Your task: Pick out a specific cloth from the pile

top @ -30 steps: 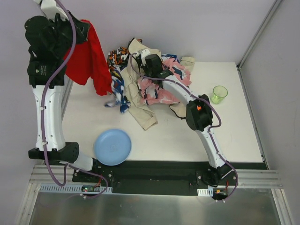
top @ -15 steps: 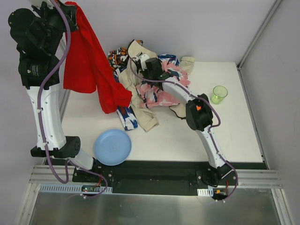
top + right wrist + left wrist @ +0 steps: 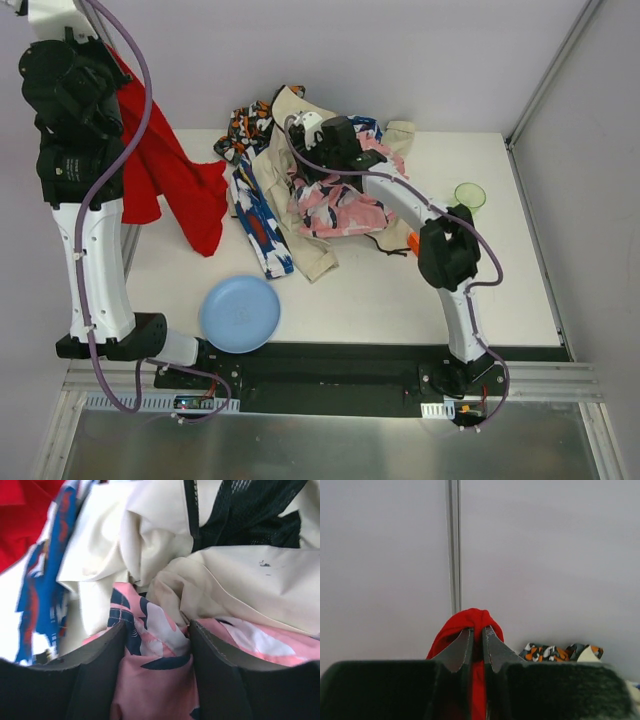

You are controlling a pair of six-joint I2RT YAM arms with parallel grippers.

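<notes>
The red cloth (image 3: 165, 180) hangs at the far left, clear of the pile (image 3: 300, 180), its lower end near the table. My left gripper (image 3: 105, 60) is shut on the cloth's top; the left wrist view shows the cloth (image 3: 470, 620) bunched between the closed fingers of that gripper (image 3: 477, 630). My right gripper (image 3: 315, 150) is low over the pile. In the right wrist view this gripper (image 3: 156, 625) stands open, and a fold of pink printed cloth (image 3: 155, 680) bulges between its fingers.
A blue-and-white printed cloth (image 3: 262, 225) lies stretched out at the pile's left edge. Beige fabric (image 3: 240, 580) lies behind the pink cloth (image 3: 335, 210). Black-orange fabric (image 3: 245, 125) sits at the back. A blue plate (image 3: 240, 312) is at front left, a green cup (image 3: 468, 197) at right.
The left arm swung the red cloth left, away from the pile. The blue-and-white cloth slid off and lies on the table. The right gripper's jaws opened on the pink cloth.
</notes>
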